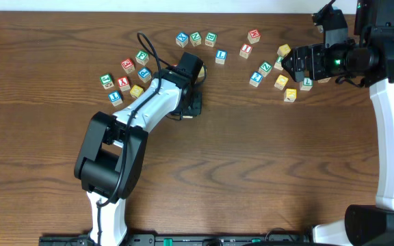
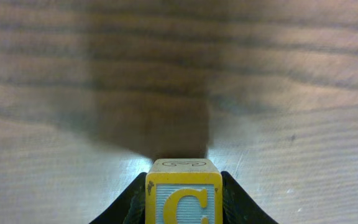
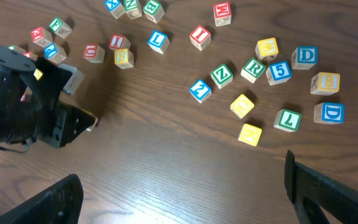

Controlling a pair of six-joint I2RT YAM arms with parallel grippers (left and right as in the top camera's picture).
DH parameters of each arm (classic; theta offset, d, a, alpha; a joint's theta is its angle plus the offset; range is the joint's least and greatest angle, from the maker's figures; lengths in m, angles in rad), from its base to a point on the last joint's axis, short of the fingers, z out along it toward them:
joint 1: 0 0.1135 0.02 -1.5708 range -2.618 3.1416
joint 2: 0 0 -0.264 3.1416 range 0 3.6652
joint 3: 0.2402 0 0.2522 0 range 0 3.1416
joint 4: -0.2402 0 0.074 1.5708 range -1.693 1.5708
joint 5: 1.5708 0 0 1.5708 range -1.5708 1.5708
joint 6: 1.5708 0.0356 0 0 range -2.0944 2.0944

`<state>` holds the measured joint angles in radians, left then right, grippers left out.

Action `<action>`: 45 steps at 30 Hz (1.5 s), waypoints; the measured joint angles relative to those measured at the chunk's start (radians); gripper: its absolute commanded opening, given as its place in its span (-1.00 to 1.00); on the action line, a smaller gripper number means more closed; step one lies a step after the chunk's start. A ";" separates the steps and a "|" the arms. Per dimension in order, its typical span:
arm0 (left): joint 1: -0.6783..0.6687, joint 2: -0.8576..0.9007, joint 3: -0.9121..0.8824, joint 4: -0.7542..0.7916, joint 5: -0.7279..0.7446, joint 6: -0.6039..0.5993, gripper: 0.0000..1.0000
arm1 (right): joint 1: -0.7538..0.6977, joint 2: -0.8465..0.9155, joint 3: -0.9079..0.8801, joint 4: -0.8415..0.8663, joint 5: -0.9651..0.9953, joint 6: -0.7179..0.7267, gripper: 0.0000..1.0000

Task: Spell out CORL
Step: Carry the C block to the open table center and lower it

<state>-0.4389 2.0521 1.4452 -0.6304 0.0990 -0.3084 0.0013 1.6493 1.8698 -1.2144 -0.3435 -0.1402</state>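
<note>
1. The left gripper is partly closed. Its 2 fingers pinch the C block on 2 opposite side faces. The block sits square between the pads, and its yellow-framed face with the yellow C is turned toward the wrist camera. Below it is bare wooden table. The block appears lifted, but whether it touches the surface cannot be confirmed.

2. Handling: the C block is a small wooden cube, judged light, rigid and not fragile. Its painted faces look smooth and may slip.
   - Grip across 2 parallel faces, centred, with the pads flat.
   - A grip on a corner or edge would likely let the cube twist.

3. The left arm, seen from overhead, runs diagonally from its base at the near left edge to the table's middle. The wrist ends just right of the left cluster of blocks.

4. The right gripper has its jaws spread to full width with nothing between them. It hovers over the right cluster.
   - The R block, a green letter on white, lies there beside a green Z block.
   - The L block, with a blue letter, lies apart between the 2 clusters.
   - Several yellow-topped blocks are present. Which one carries the O cannot be read.

5. The right arm rises from its base at the near right edge, then turns left across the far side of the table.
</note>
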 measured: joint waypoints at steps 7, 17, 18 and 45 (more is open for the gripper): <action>0.000 0.000 -0.013 0.032 -0.002 0.013 -0.39 | 0.000 0.000 0.000 0.000 0.000 0.000 0.98; 0.000 0.013 -0.014 0.079 -0.024 0.018 -0.39 | 0.000 0.000 0.000 0.000 0.002 0.000 0.98; 0.000 0.013 -0.014 0.080 -0.024 0.018 -0.39 | 0.000 0.000 0.000 0.000 0.002 0.000 0.99; 0.000 0.014 -0.014 0.071 -0.026 0.023 -0.02 | 0.000 0.000 0.000 0.000 0.002 0.000 0.99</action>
<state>-0.4389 2.0666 1.4307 -0.5591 0.0731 -0.2859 0.0013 1.6493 1.8698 -1.2144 -0.3416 -0.1402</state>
